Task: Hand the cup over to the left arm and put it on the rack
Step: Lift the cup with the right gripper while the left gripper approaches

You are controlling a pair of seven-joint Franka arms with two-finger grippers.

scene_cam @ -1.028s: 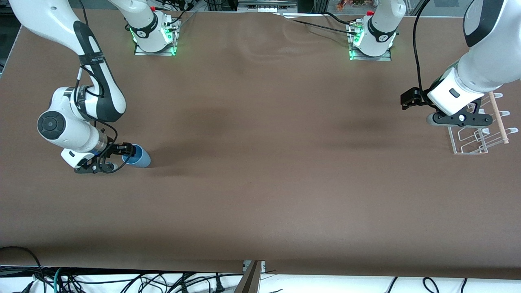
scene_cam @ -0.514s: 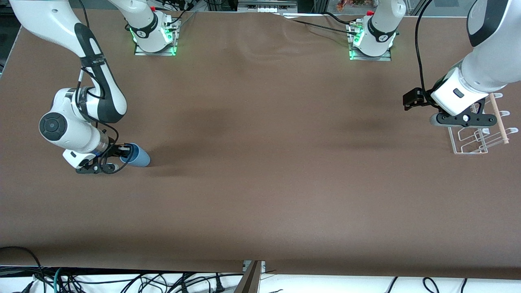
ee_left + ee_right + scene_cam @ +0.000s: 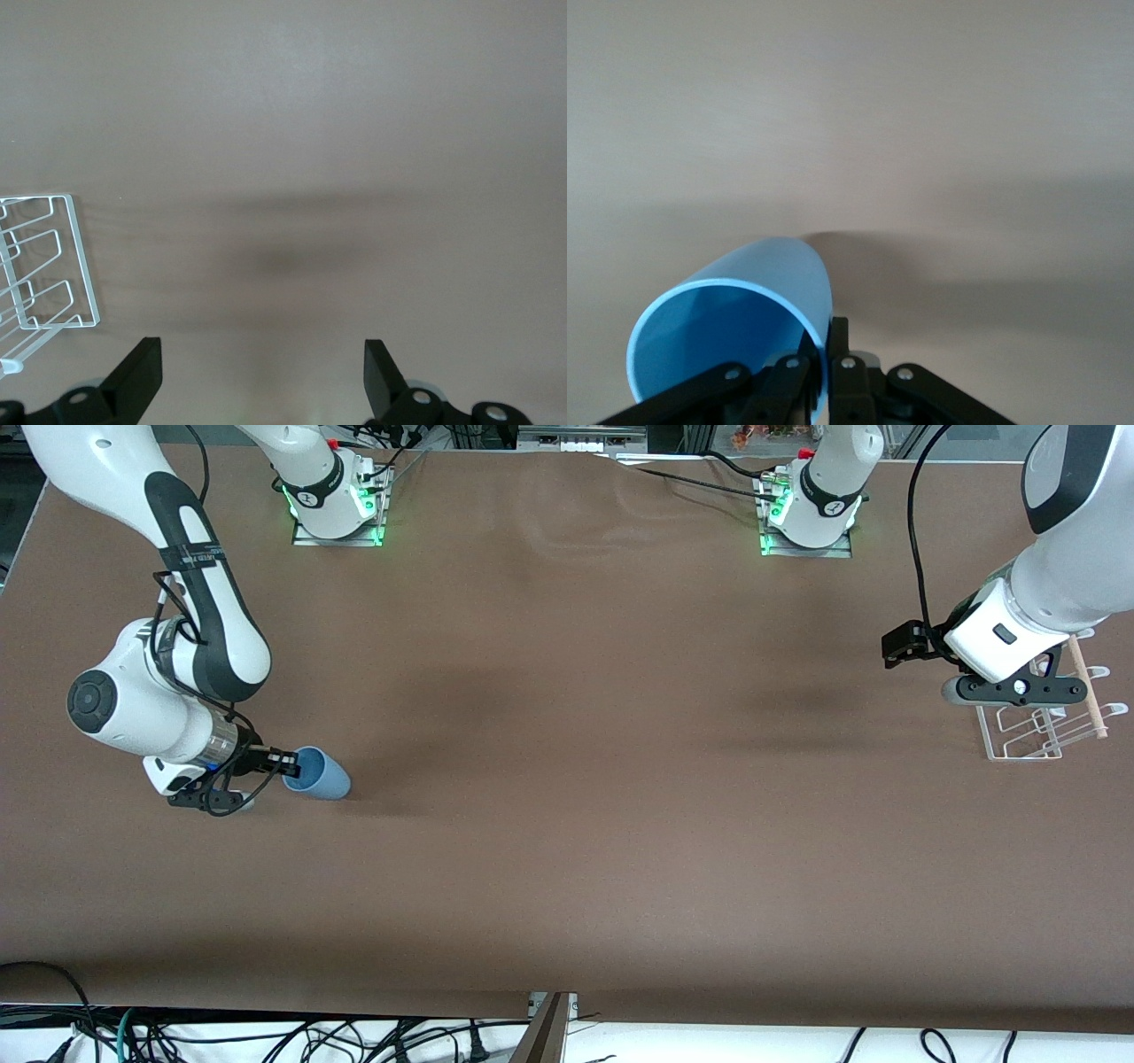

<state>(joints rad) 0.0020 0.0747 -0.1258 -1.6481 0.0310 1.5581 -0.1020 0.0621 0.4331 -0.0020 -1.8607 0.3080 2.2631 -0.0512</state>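
— As we look down from the front camera, what have we got at the right arm's end of the table?

— We've got the right gripper (image 3: 282,761) pinching the rim of the cup (image 3: 321,773), one finger inside the mouth and one outside. The cup is light blue and tilted, its mouth turned toward the gripper and its closed end pointing toward the middle of the table (image 3: 567,779). We can't tell from here whether it touches the brown surface.

— And at the left arm's end?

— The left gripper (image 3: 1010,688) hangs over the edge of the rack (image 3: 1032,735), which sits on the table with its pale wooden dowel (image 3: 1084,682) along the side toward the table's edge. The cup and the rack are well apart.

— Over to the left wrist view, then.

— We see the left gripper's (image 3: 264,376) two black fingers spread wide, nothing between them, only bare table below. A corner of the white wire rack (image 3: 53,266) shows off to one side.

— And the right wrist?

— We're staring straight into the cup (image 3: 735,336), blue inside and out. The right gripper's (image 3: 819,365) fingers are closed tight on its rim wall.
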